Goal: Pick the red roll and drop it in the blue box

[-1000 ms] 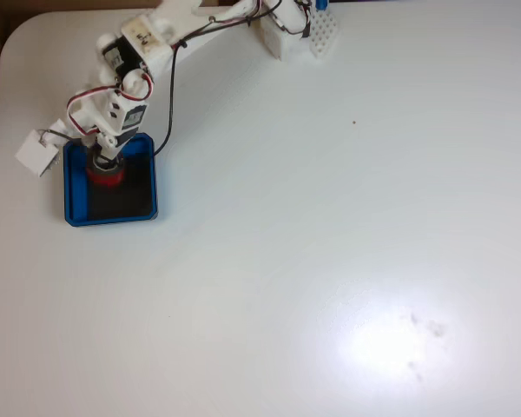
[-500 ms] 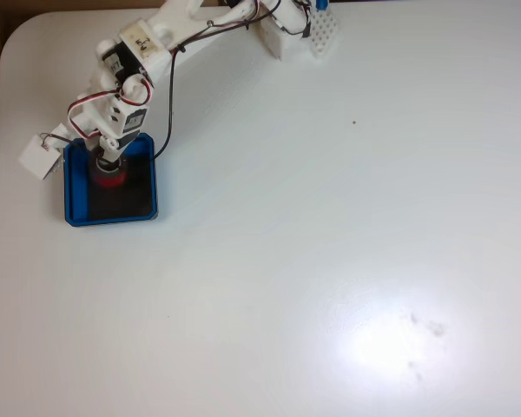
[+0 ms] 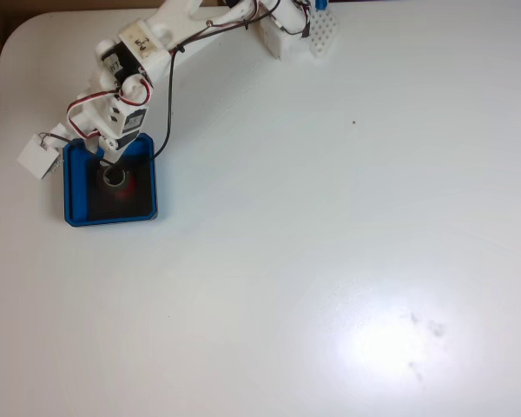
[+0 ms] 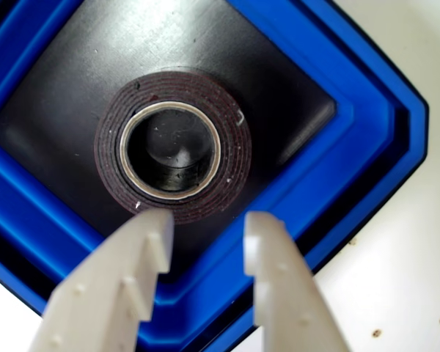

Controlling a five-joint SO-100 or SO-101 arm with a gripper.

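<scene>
Red roll [image 4: 172,150]: lies flat on the black floor of the blue box [image 4: 367,139], free of me
My pincer [image 4: 204,238]: parted, empty, tips just above the roll's near edge
Risk: I judge a low withdrawal could snag the rim and drag the box across the desk [image 3: 330,217]
Arm: bent down over the box

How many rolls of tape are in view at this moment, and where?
1. The red roll lies flat on the black floor of the blue box, just beyond the open gripper; the fixed view shows it too. The arm may hide others.
</scene>
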